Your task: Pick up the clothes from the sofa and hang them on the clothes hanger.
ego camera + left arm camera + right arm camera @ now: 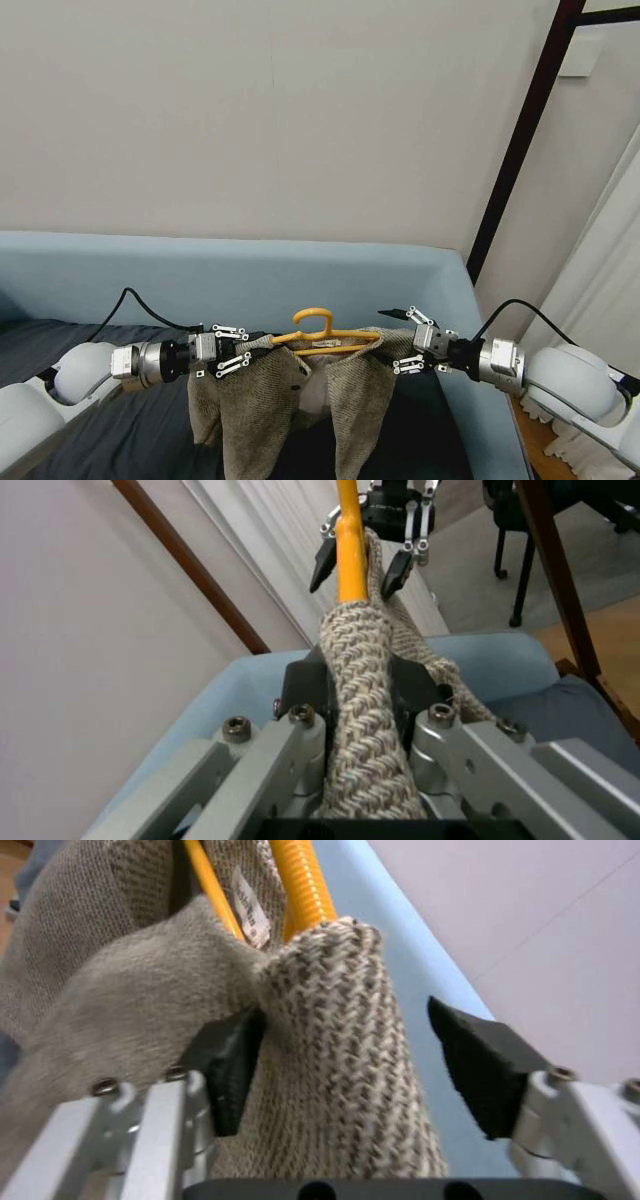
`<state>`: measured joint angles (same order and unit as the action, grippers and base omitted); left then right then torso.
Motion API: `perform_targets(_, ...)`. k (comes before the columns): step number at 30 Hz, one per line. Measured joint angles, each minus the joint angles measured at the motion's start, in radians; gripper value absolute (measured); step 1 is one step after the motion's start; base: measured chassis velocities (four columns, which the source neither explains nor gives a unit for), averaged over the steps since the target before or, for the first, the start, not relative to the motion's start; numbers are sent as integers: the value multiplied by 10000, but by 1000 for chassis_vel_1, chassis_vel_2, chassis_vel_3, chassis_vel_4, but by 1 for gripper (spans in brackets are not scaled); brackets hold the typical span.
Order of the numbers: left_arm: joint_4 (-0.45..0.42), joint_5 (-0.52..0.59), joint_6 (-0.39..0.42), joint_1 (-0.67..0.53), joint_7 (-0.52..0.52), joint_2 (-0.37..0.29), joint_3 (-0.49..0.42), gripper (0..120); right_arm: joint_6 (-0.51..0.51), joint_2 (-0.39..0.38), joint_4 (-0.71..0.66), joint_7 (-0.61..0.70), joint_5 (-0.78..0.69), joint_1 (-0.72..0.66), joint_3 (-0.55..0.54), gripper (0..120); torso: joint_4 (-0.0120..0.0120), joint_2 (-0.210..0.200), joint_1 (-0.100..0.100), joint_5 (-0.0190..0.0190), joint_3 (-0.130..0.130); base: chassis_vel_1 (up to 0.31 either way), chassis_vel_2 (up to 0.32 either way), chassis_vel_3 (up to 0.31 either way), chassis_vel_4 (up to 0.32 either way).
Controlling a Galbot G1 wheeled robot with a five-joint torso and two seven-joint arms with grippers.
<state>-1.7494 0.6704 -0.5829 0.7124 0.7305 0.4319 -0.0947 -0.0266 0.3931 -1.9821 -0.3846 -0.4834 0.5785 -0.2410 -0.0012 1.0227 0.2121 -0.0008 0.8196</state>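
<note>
Hanging clear above the sofa [400, 275], sweater [260, 395] drapes hanger [315, 340]. Left gripper [245, 347], 9 o'clock: fingers clamped on sweater. Right gripper [398, 340], 3 o'clock: fingers apart, straddling it.

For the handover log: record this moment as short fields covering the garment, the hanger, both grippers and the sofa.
garment: knit garment, draped over the hanger, front open, hanging down
hanger: yellow hanger, inside the garment's shoulders, hook pointing up
left: left gripper, shut on one shoulder end of the knit
right: right gripper, open around the other shoulder end, one pad touching the knit
sofa: light blue sofa, behind and below the garment
state: garment on hanger, held up between both arms
</note>
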Motion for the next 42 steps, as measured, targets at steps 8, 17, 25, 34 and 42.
perform_targets(8, 29, -35, -88, 61, -42, 51, -6, 10, -58, -13, -23, -113, -122, -246, -224, 32, 0, 1, 0, 0, 0, 0, 0, 0, 0)
perform_targets(17, -64, -127, -105, 64, -606, -14, 34, 10, -213, -157, -150, -211, -147, -189, -271, 4, -1, 0, 0, 0, -1, 0, 0, 0, 0)
perform_targets(25, -276, -484, -71, 125, -2403, -40, 122, 19, -397, -467, -452, -331, -173, 546, 385, 4, -4, 1, -1, -1, -1, 0, 0, 0, 0)
perform_targets(34, -572, -764, 9, 390, -3564, -220, 326, 51, -254, -706, -624, -209, -654, 778, 647, 4, 0, 0, -1, -2, -1, 0, 0, 0, 0)
perform_targets(42, -865, -907, 81, 510, -4937, -239, 460, 79, 337, -769, -762, 383, -1445, 827, 796, 4, 1, 0, 0, 0, 0, 0, 0, 0, 0)
